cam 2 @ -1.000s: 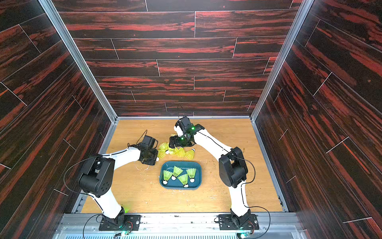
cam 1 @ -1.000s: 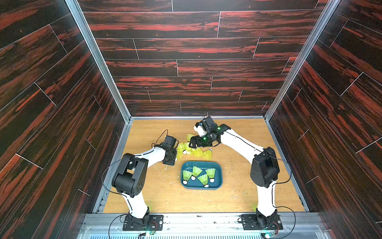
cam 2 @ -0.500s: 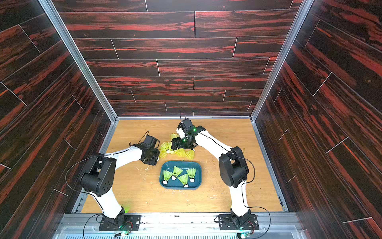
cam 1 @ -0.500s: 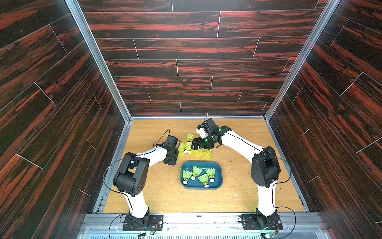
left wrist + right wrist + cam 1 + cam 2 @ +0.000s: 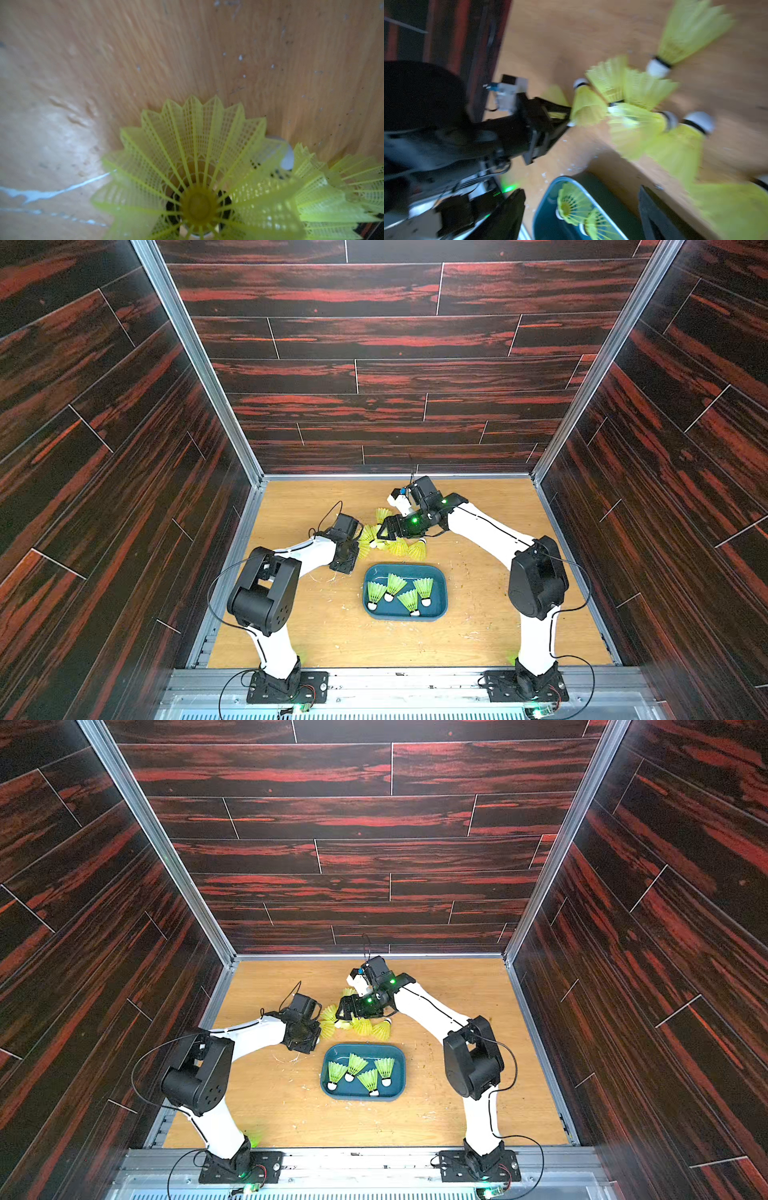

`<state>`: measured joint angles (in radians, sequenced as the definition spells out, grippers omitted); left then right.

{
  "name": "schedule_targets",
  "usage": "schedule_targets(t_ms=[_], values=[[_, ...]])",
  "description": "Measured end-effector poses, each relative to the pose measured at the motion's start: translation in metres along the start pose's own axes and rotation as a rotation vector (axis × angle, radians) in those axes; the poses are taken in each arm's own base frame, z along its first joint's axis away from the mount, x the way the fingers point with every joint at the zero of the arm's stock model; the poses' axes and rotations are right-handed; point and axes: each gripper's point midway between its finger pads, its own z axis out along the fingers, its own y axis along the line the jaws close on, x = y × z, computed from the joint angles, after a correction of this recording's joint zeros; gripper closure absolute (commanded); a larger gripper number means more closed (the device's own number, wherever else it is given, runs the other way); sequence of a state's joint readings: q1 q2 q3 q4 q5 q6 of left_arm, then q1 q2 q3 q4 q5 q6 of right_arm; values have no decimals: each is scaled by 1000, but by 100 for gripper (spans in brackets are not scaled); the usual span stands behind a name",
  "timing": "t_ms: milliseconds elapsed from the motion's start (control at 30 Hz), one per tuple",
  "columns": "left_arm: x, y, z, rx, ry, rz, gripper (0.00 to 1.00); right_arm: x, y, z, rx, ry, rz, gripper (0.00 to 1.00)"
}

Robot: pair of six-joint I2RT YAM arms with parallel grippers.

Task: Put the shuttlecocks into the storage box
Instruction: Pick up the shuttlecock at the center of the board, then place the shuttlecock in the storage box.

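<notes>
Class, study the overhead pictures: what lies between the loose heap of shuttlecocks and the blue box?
Just a narrow strip of bare wooden floor. Both top views show it between the heap and the box.

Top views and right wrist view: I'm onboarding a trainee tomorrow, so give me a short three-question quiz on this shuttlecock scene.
1. How many shuttlecocks lie inside the storage box?
2. True or false: the right gripper has its fingers shut on a shuttlecock.
3. Where is the loose pile of shuttlecocks? A) on the table beyond the box, toward the back wall; B) in front of the box; C) stacked inside the box.
Key: 1) four; 2) false, the fingers stand wide apart with nothing gripped between them; 3) A.
</notes>
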<state>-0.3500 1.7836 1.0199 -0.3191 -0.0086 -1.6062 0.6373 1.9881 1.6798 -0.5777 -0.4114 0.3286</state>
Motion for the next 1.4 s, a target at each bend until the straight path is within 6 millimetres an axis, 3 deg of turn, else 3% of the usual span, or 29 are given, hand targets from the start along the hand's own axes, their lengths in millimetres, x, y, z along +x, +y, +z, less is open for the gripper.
schedule_targets(t_ms=[200, 433, 767, 1033, 1233, 1400], values=[[-1, 6, -3, -1, -3, 54, 76, 9, 10, 6, -92, 26, 18, 13], [-4, 27, -13, -56, -13, 140, 77, 9, 13, 6, -111, 13, 19, 14], [0, 34, -56, -63, -11, 358, 82, 8, 24, -27, -80, -53, -12, 14], [32, 31, -110, 6, 5, 659, 82, 25, 25, -54, -31, -91, -24, 15], [62, 35, -147, 103, 32, 867, 82, 55, 25, -74, -10, -94, -22, 15], [92, 46, -159, 167, 88, 1012, 82, 87, 27, -88, -18, -95, -30, 15]])
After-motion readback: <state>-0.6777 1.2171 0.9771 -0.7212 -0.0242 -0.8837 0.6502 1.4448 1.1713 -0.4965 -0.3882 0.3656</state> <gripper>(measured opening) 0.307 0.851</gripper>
